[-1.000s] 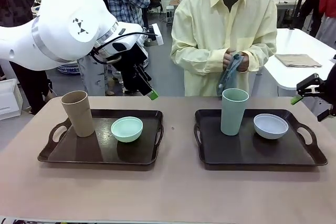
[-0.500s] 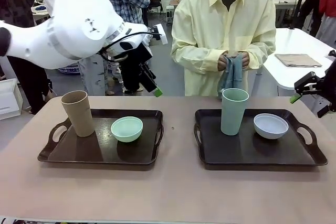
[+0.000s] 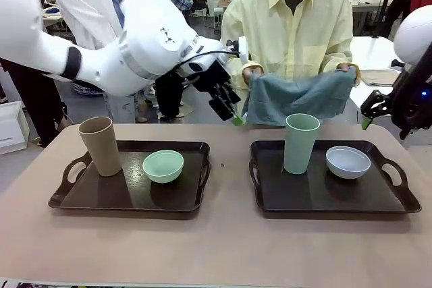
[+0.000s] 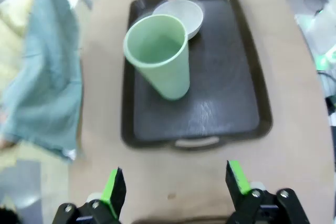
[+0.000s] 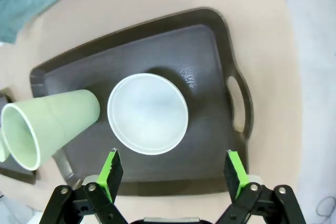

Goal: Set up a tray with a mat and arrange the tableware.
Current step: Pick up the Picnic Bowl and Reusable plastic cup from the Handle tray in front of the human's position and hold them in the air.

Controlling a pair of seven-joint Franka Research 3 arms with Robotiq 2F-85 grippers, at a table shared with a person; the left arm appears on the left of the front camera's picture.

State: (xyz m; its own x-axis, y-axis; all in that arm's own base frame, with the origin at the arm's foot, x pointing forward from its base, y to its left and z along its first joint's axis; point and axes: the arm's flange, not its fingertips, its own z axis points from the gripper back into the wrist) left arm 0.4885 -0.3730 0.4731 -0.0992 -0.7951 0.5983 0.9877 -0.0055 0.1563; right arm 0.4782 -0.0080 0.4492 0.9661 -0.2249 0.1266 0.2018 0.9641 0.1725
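On the left of the worktop (image 3: 223,247), the left tray (image 3: 67,199) carries the tan-brown cup (image 3: 100,145), upright at its far left, and the mint green bowl (image 3: 163,165) beside it. The left pincer (image 3: 233,115) hangs released and empty above the far edge, between the 2 trays and just left of the teal cloth (image 3: 297,99). The person's hands (image 3: 253,72) hold that cloth spread out by its top corners beyond the far edge. The right tray (image 3: 324,210) holds the pale green cup (image 3: 300,143) upright, with the greyish white bowl (image 3: 348,162) to its right. The right pincer (image 5: 173,170) hovers over that tray, fingers apart, gripping nothing.
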